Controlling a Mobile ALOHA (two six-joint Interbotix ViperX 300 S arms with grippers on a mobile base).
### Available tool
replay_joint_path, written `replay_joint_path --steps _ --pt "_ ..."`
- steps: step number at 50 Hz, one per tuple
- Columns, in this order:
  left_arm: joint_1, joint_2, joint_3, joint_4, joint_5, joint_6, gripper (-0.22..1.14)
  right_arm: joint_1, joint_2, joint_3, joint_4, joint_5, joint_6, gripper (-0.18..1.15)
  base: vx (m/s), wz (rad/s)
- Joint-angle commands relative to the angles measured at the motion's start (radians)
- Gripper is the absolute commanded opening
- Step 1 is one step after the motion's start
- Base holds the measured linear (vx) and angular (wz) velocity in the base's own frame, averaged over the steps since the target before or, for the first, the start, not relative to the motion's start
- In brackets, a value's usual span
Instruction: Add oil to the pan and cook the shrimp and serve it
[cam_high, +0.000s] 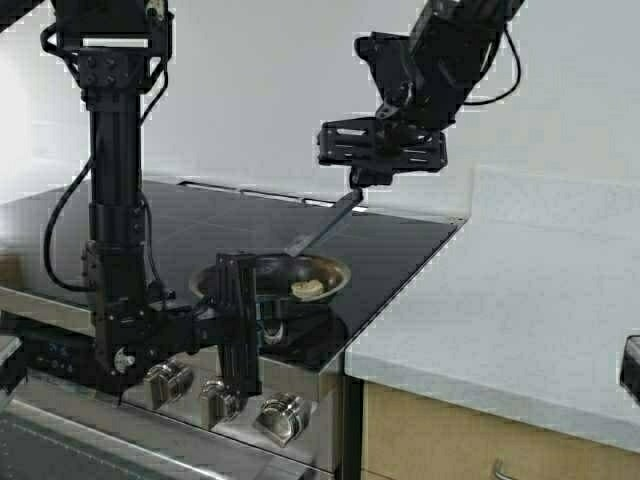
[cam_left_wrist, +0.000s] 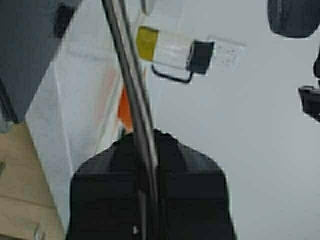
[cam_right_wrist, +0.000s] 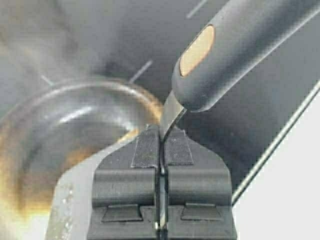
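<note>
The steel pan (cam_high: 290, 278) sits at the front right corner of the black cooktop (cam_high: 190, 215), with the pale shrimp (cam_high: 307, 288) lying inside it. Low at the pan's left side, my left gripper (cam_high: 241, 272) is shut on the pan's thin steel handle (cam_left_wrist: 131, 85). My right gripper (cam_high: 368, 180) hangs above and behind the pan, shut on a spatula's flat metal neck (cam_right_wrist: 170, 112). The spatula (cam_high: 322, 225) slants down to the pan (cam_right_wrist: 75, 125). The oil jug (cam_left_wrist: 172, 50) shows far off in the left wrist view only.
Steel knobs (cam_high: 285, 415) line the stove front below the pan. A white counter (cam_high: 520, 300) starts right beside the pan, with wooden cabinets under it. An orange bowl (cam_left_wrist: 126, 107) shows behind the pan handle in the left wrist view.
</note>
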Motion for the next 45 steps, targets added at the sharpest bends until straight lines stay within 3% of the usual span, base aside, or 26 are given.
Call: replay_joint_path --steps 1,5,9,22,35,45 --pt "0.002 -0.025 -0.017 0.015 -0.009 0.017 0.04 0.002 -0.057 -0.008 0.005 -0.015 0.003 0.08 0.00 0.00" --pt "0.002 -0.020 -0.025 0.023 -0.008 0.017 0.09 0.002 -0.057 -0.008 0.003 -0.017 0.003 0.08 0.00 0.00" --pt "0.003 -0.017 -0.026 0.029 0.002 0.025 0.23 0.002 -0.057 -0.008 0.003 -0.017 0.003 0.08 0.00 0.00" --pt "0.003 -0.032 -0.008 0.026 0.101 0.078 1.04 0.002 -0.058 -0.006 0.006 -0.020 0.014 0.08 0.00 0.00" --pt "0.032 -0.055 0.049 0.006 0.124 0.150 1.03 0.002 -0.063 0.000 0.006 -0.023 0.014 0.08 0.00 0.00" --pt "0.115 -0.095 0.192 -0.046 0.138 0.296 1.03 0.002 -0.063 -0.002 0.005 -0.023 0.015 0.08 0.00 0.00"
